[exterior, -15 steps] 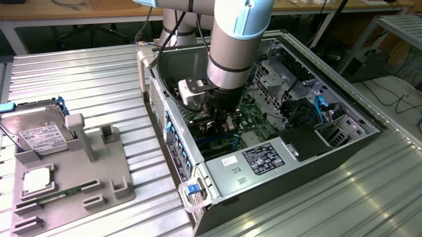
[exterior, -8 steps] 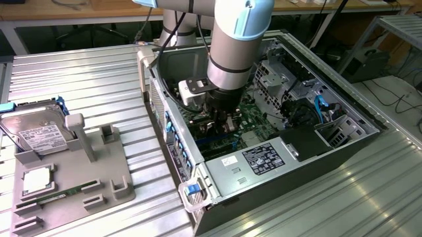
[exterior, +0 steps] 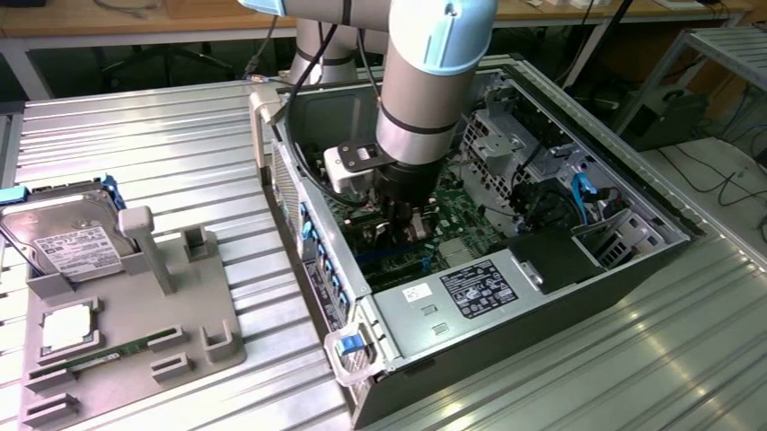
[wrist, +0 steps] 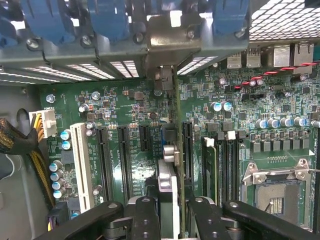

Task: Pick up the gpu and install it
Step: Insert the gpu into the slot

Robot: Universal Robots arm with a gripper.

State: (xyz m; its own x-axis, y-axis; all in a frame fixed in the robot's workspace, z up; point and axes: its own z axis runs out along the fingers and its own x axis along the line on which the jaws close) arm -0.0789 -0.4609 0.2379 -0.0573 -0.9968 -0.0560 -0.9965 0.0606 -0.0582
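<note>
Down inside the case, tool [wrist: 175, 222]: clamped on the gpu [wrist: 170, 187], with a black finger [wrist: 145, 220] on each side of it.
Gpu: edge-on in the wrist view, standing on its long edge over the motherboard [wrist: 125, 100]. It lines up with the black expansion slots [wrist: 124, 155], and its far end is up by the blue latches [wrist: 110, 20] at the case wall. Honestly can't tell if it's seated all the way.
Either side of the card: white slot [wrist: 80, 160] one way, cpu socket [wrist: 275, 192] the other.
Arm [exterior: 426, 81]: drops straight down into the open pc case [exterior: 396, 350], which lies on its side on the table [exterior: 156, 153].
Power supply [exterior: 480, 287]: at the near end of the case in the exterior view.
Grey holder [exterior: 132, 305]: on the exterior view's left, well apart from the case. A hard drive [exterior: 72, 242] is propped in it and a green memory stick [exterior: 102, 356] lies flat.
</note>
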